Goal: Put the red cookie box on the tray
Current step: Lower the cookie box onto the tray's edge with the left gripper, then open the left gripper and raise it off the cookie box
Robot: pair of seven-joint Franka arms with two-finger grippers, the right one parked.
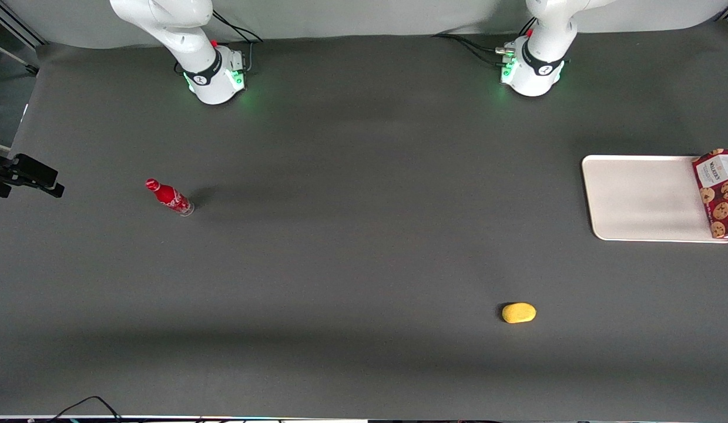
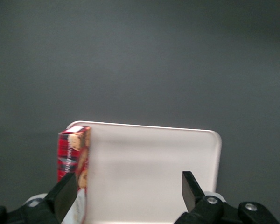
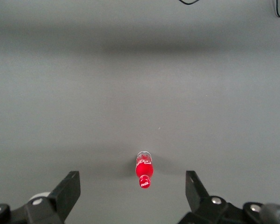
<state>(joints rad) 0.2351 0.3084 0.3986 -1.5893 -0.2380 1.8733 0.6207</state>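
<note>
Tool [image 2: 126, 193], fingers spread wide and empty, hangs above the tray [image 2: 149, 172]. Red cookie box [image 2: 73, 161] rests along the tray's edge.

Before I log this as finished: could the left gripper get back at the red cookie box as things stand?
Probably yes. The gripper hangs open above the tray, and the red cookie box on the tray's edge has nothing over it.

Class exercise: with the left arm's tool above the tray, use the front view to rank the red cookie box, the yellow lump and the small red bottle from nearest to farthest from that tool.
The tool is open above the tray.
1. Red cookie box: at the tray's edge, directly beneath the tool.
2. Yellow lump: on the table, nearer the front camera than the tray.
3. Red bottle: toward the parked arm's end.
</note>
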